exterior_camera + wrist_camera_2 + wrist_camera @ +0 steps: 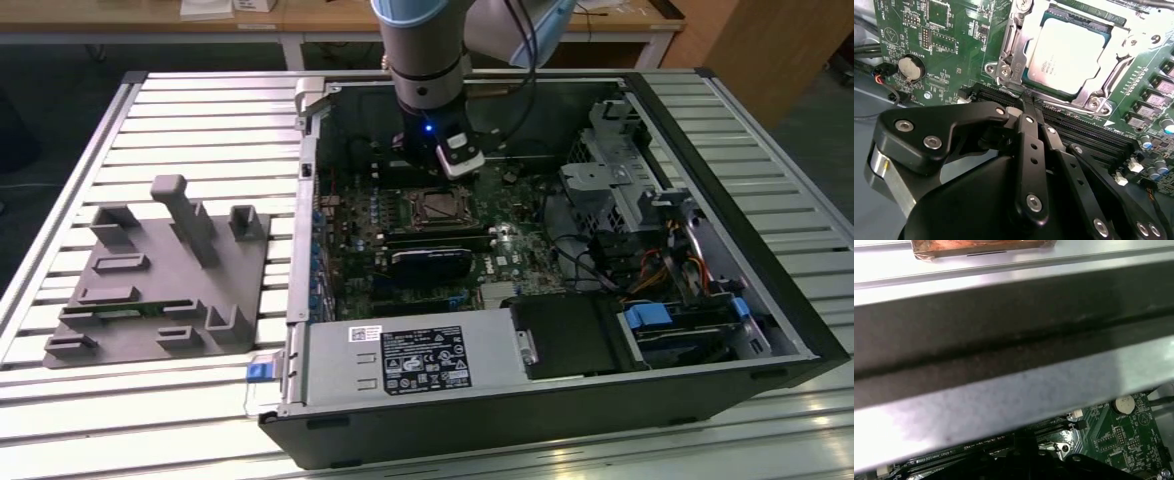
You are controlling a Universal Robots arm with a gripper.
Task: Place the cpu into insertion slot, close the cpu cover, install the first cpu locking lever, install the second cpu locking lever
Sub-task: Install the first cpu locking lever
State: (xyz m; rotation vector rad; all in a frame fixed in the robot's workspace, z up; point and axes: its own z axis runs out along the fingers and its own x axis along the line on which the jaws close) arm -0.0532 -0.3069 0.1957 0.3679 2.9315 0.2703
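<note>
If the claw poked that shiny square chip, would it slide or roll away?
Probably not. The cpu lies flat with the cpu cover framing its edges, so it likely stays put. Being flat and square, it shouldn't roll. Its metal face looks stiff, not bendy.

One cpu (1069, 52); one cpu cover (1008, 47); one coin battery (910, 68); one grey fixture (147, 290); perhaps four memory slots (1089, 132)

In the second wrist view my tool (1026, 102) hides much of the memory slots (1089, 131), and the picture's edge cuts off part of the cpu cover (1006, 50).
</note>
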